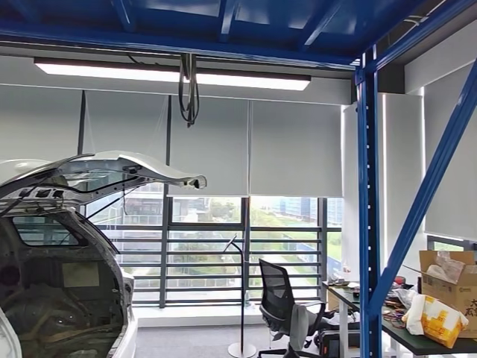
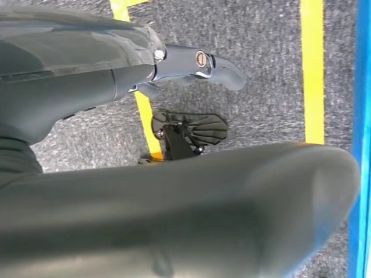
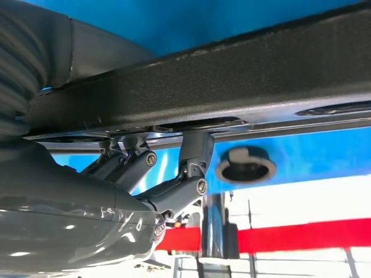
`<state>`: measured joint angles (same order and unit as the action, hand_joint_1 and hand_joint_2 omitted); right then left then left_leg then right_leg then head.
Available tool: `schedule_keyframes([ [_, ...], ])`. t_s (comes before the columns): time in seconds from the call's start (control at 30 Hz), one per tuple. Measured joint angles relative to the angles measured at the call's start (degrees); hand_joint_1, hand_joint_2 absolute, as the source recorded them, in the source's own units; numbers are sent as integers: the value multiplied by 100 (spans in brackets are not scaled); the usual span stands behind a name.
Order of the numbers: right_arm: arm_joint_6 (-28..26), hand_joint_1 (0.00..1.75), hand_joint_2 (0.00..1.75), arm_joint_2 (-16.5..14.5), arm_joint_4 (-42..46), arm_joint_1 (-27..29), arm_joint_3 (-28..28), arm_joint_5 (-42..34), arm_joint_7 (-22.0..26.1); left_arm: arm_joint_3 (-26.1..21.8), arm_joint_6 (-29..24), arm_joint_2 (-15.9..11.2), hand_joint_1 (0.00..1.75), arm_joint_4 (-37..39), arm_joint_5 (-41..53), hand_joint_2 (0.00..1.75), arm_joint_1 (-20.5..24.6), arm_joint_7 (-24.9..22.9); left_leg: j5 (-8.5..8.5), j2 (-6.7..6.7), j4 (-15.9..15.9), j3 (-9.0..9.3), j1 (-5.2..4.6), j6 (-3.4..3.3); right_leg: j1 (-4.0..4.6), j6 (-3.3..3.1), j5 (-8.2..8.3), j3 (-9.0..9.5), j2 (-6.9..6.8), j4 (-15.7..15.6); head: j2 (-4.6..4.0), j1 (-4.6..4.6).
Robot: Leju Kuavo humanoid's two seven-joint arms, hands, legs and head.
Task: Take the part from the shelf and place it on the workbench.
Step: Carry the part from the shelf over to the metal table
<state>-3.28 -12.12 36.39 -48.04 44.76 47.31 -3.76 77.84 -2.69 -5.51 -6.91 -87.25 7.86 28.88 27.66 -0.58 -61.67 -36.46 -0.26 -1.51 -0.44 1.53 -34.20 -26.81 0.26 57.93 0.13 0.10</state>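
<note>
The part (image 3: 210, 87) is a long black bar with a rough face and a shiny metal underside, running across the right wrist view. My right hand (image 3: 144, 174) grips it, its dark fingers (image 3: 195, 153) hooked up against the bar's lower edge and a grey thumb on the other side. Behind the bar there is a blue surface with a round black-rimmed hole (image 3: 245, 165). My left hand (image 2: 175, 63) hangs over grey carpet with its fingers stretched out and nothing in it.
A blue shelf upright (image 1: 368, 209) with a slanting brace stands at the right. Behind it a dark desk (image 1: 427, 339) carries a cardboard box (image 1: 452, 280) and packets. A white car (image 1: 62, 246) with its tailgate raised is at the left, an office chair (image 1: 281, 306) in between. Yellow floor lines (image 2: 313, 69) cross the carpet.
</note>
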Motion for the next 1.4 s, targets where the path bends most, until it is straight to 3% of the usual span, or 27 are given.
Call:
schedule_keyframes([
  [0.13, 82, 175, 175, 167, 826, 230, -150, -468, 259, -112, 107, -1, 0, 0, 0, 175, -52, -42, 0, 0, 0, -3, 2, 0, 0, 0, 0, -4, 0, 0, 0, 0],
  [0.23, 176, 175, 175, 283, 1555, 494, -319, -1249, 656, -213, 183, -5, 0, 0, 0, 175, -96, -44, 1, 0, 0, -5, 4, 0, 1, -1, -1, -5, 0, 0, 0, -1],
  [0.4, 367, 175, 175, 463, 3217, 1397, -782, -3491, 1414, -659, 230, -17, 0, 0, 0, 175, -163, 446, 2, -7, 0, -8, 4, 0, 1, -2, -2, -6, -7, -3, 0, 0],
  [0.5, 867, 175, 175, 664, 4084, 2005, -995, -4929, 1553, -868, 115, -22, 0, 0, 1, 175, -168, 893, 4, -5, 1, -9, 2, 0, 0, -2, -3, -6, -7, -4, 0, 0],
  [0.6, 1374, 175, 175, 885, 4700, 2569, -1065, -5695, 1930, -917, 197, -46, 0, 0, 4, 175, -202, 856, 4, -5, 1, -9, -1, 0, -1, -2, -2, -6, -2, -4, 0, -1],
  [0.7, 1739, 175, 175, 1013, 5238, 3066, -1069, -6033, 2205, -928, 298, -72, 0, 0, 4, 175, -254, 802, 4, -3, 0, -9, -1, 0, -1, -2, -2, -7, -2, -4, 0, -1],
  [0.93, 2166, 175, 175, 1192, 6000, 3717, -954, -6198, 2315, -928, 302, -81, 0, 0, 5, 175, -322, 735, 4, -3, 0, -8, -4, 0, -1, -1, -1, -7, -1, -8, 0, -1],
  [1.17, 2275, 175, 175, 1319, 6077, 3752, -759, -6283, 2040, -928, 303, -93, 0, 0, 1, 175, -331, 748, 11, -4, -3, -9, -33, -10, -26, 6, 1, -6, -1, -14, 0, -1],
  [1.3, 2309, 175, 175, 1390, 6009, 3678, -663, -6310, 1953, -928, 360, -103, 0, 0, 1, 175, -331, 739, 18, -3, 9, -9, -50, -43, -49, 49, 5, 1, -1, -47, 0, -1],
  [1.37, 2320, 175, 175, 1426, 5990, 3635, -637, -6325, 1937, -927, 384, -105, 0, 0, 2, 175, -335, 717, 3, 3, 65, 23, -17, -77, -44, 80, -62, -25, -4, 45, 0, -1],
  [1.4, 2326, 175, 175, 1446, 5983, 3611, -626, -6334, 1937, -926, 391, -105, 0, 0, 2, 175, -335, 697, -3, 8, 93, 44, 2, -94, -40, 90, -169, -118, -5, 247, 0, -1],
])
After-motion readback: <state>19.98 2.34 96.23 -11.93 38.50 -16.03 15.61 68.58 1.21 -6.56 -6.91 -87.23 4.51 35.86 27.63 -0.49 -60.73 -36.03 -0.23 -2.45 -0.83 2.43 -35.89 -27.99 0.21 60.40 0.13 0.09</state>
